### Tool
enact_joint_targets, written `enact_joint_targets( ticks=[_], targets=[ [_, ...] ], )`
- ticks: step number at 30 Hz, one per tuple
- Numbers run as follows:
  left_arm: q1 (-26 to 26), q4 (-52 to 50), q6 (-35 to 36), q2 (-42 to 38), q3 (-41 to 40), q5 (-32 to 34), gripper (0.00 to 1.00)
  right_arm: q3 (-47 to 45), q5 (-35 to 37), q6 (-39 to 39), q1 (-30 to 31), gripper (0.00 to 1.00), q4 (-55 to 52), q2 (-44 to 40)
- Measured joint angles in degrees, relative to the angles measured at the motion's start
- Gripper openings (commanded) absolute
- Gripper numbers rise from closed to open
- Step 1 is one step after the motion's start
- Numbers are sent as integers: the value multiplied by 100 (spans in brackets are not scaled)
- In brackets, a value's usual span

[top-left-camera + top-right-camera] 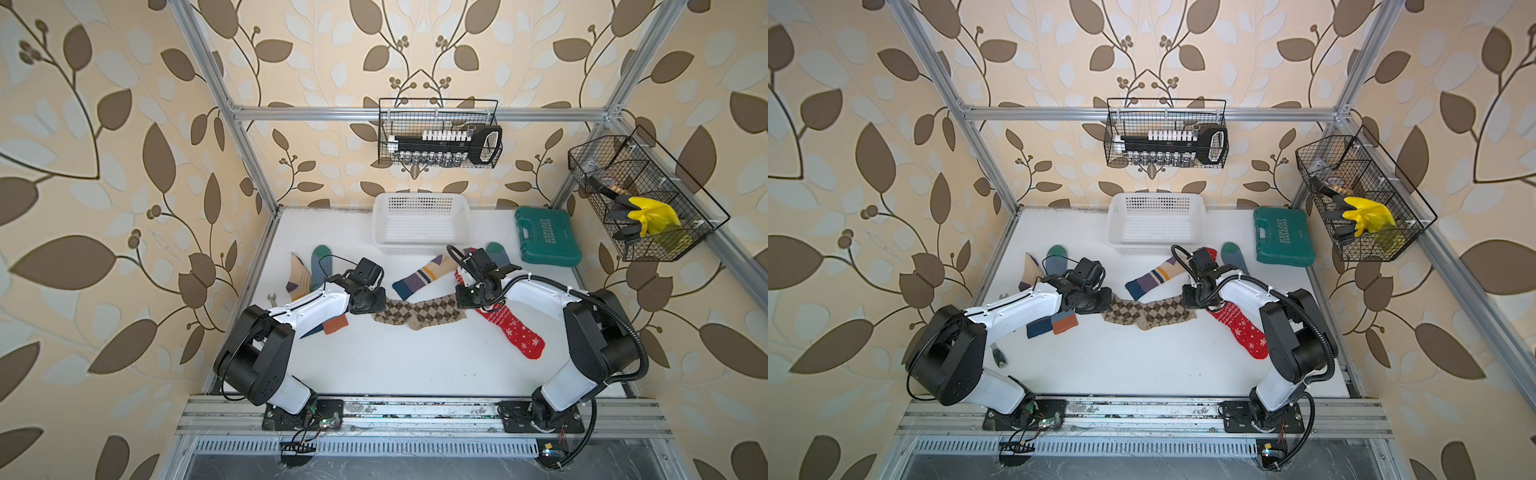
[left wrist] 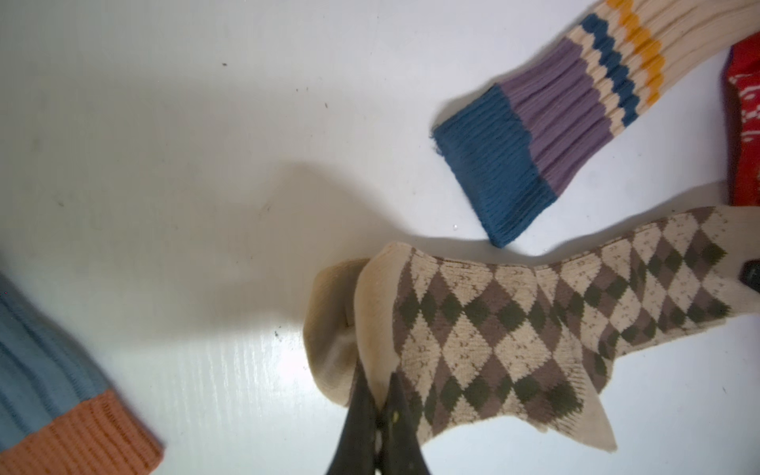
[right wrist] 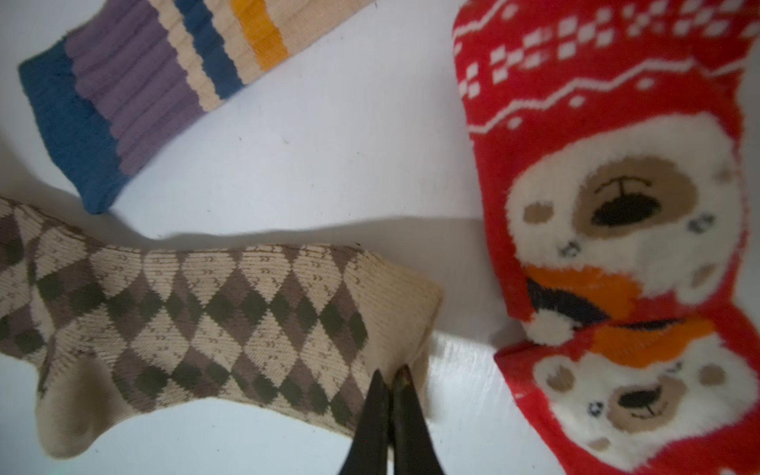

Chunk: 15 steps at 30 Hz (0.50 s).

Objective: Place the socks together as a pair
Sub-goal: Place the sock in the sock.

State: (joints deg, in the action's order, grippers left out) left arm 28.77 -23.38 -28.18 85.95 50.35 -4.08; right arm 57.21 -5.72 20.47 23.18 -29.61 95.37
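Note:
A brown-tan argyle sock (image 1: 419,313) (image 1: 1148,312) stretches across mid-table between both grippers. My left gripper (image 1: 376,305) (image 2: 379,376) is shut on its plain tan end, and the argyle sock (image 2: 514,329) runs away from the jaws. My right gripper (image 1: 463,301) (image 3: 390,372) is shut on the opposite tan edge of the argyle sock (image 3: 205,320). A striped cream sock (image 1: 419,276) (image 2: 555,123) lies just behind. Red socks (image 1: 513,328) (image 3: 617,205) with bear faces lie partly under the right arm. At the left are another striped sock (image 1: 298,276) and a blue-grey sock (image 1: 320,262) with an orange cuff (image 2: 61,411).
A white plastic basket (image 1: 419,249) stands at the back centre, with a green tool case (image 1: 547,243) to its right. A green-toed sock (image 1: 496,253) lies behind the right arm. A wrench (image 1: 272,298) is by the left edge. Wire baskets (image 1: 440,133) hang on the walls, one holding a yellow glove (image 1: 650,216).

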Motion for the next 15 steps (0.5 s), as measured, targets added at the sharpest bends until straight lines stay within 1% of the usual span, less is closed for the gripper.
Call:
enact_joint_targets(
  ticks=[5, 8, 12, 15],
  targets=[
    [0, 4, 0, 37, -107, 4, 0, 0, 13, 0, 57, 3, -11, 28],
    [0, 7, 0, 37, -111, 2, 0, -9, 17, 0, 116, 0, -17, 20],
    [0, -4, 0, 2, -111, -7, 0, -35, 37, 0, 146, 0, -48, -94],
    [0, -72, 0, -179, -111, -31, 0, -37, 57, 0, 146, 0, -105, -249]
  ],
)
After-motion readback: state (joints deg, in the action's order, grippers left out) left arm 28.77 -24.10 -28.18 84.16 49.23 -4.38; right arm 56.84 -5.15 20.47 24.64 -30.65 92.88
